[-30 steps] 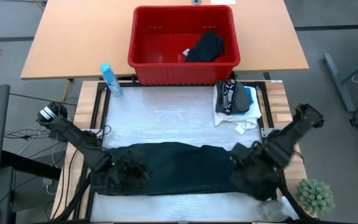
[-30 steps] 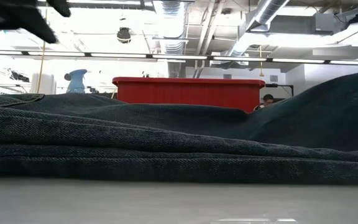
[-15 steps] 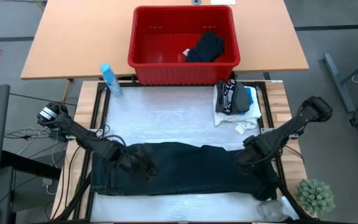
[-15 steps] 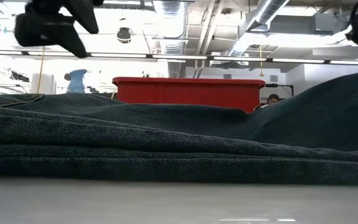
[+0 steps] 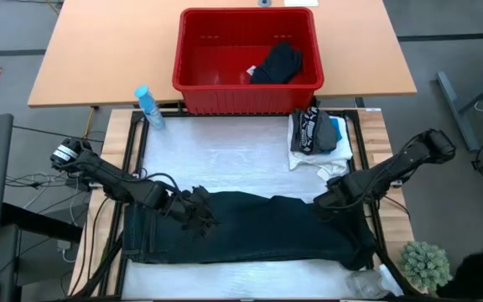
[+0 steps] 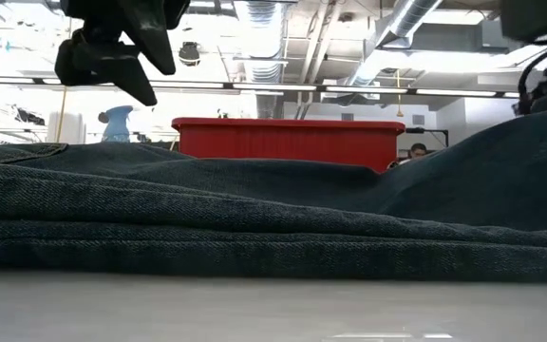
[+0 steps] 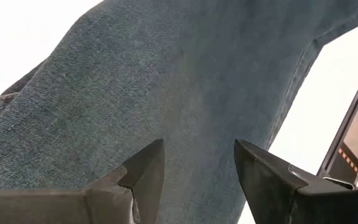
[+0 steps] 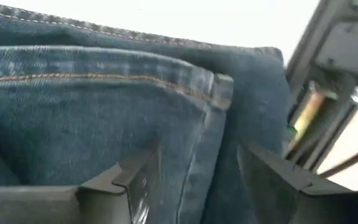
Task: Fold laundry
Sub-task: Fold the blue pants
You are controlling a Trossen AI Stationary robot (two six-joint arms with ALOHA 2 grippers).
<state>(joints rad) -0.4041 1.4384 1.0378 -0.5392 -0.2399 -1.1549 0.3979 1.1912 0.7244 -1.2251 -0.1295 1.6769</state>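
Note:
A pair of dark denim trousers (image 5: 258, 226), part of the laundry, lies folded lengthwise across the near half of the table, its waistband end (image 8: 222, 87) toward the left. My left gripper (image 5: 195, 214) hovers open over the trousers' left part (image 7: 166, 74), clear of the cloth in the low view (image 6: 112, 47). My right gripper (image 5: 329, 201) stands open, pointing down, close over the leg-hem end, where the cloth rises in a mound (image 6: 501, 161). My right gripper has its open fingers (image 8: 135, 180) on either side of a leg hem's corner, from above. I cannot tell whether they touch the denim.
A red slotted basket (image 5: 248, 92) with a black garment (image 5: 277, 63) stands beyond the far edge. Folded clothes (image 5: 317, 138) are stacked at the far right. A blue spray bottle (image 5: 148, 106) is at the far left, a small plant (image 5: 426, 264) at the near right.
My left gripper has gone toward the table's right and a little toward the far edge, from the trousers' left end to over their left part, rolling as it went. My right gripper has come down and gone toward the far edge, over the trousers' right end.

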